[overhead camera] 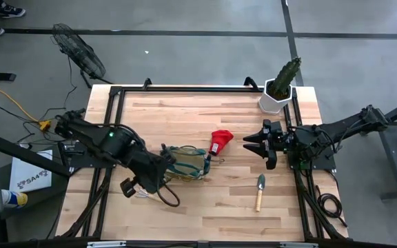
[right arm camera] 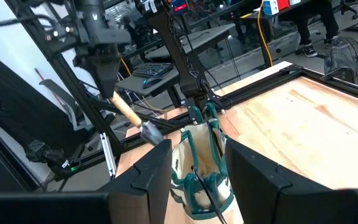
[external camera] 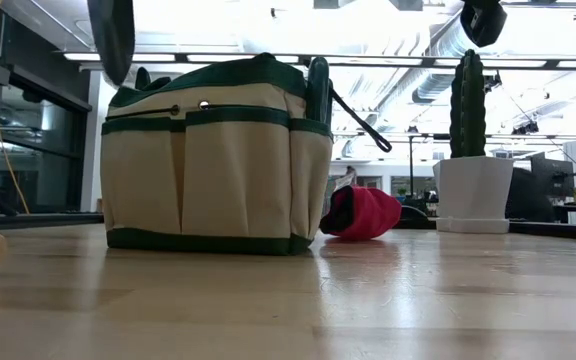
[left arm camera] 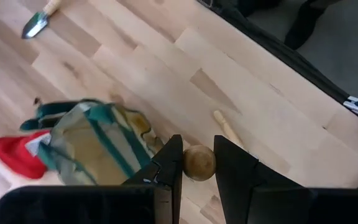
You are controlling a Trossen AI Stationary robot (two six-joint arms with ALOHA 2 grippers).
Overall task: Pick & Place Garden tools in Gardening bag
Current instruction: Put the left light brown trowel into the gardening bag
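Left hand (left arm camera: 199, 163) pinching 1 wooden tool handle (left arm camera: 199, 163), probably a trowel, above gardening bag (left arm camera: 98, 143).

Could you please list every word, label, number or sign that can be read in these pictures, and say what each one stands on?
"SA4": dark letters on the white sheet lying off the table's left edge, high view.
The sheet's round logo and smaller print are too small to read.
The gardening bag, the red glove, the trowel and the white pot show no readable text.
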